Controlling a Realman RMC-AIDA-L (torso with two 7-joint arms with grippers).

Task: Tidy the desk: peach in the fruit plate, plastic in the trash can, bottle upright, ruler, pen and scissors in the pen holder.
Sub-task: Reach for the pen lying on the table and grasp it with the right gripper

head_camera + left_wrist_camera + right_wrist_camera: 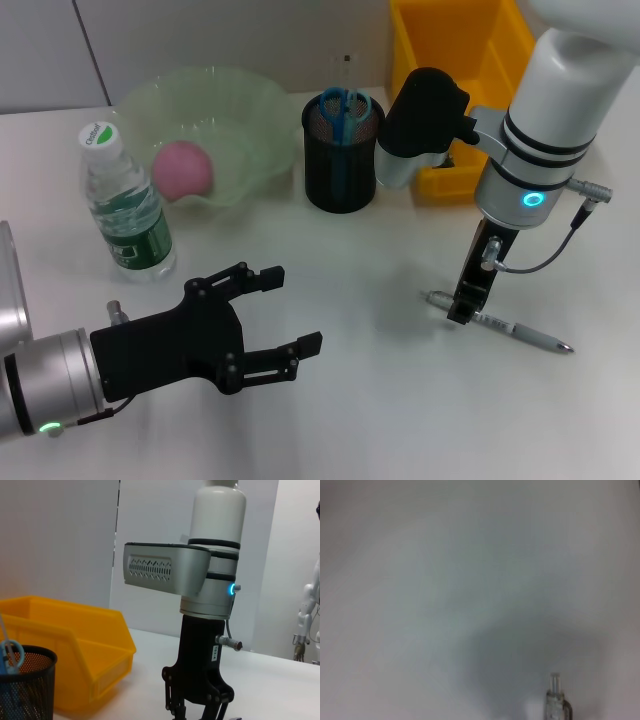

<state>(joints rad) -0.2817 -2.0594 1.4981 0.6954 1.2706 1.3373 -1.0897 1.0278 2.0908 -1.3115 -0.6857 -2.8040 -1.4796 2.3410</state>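
Observation:
The silver pen [500,323] lies flat on the white table at the right, and its tip [555,700] shows in the right wrist view. My right gripper [460,312] points straight down onto the pen's left end, also seen as the right gripper [195,714]. At the lower left, my left gripper [293,309] hovers open and holds nothing. The pink peach [182,168] rests in the green fruit plate [250,95]. The bottle [125,205] stands upright. Blue scissors [345,105] stick out of the black mesh pen holder [340,165]. The plastic is out of view.
A yellow bin [455,60] stands behind the right arm, right of the pen holder, and shows as the yellow bin [75,645] beside the pen holder [25,690]. Bare table lies between the two grippers.

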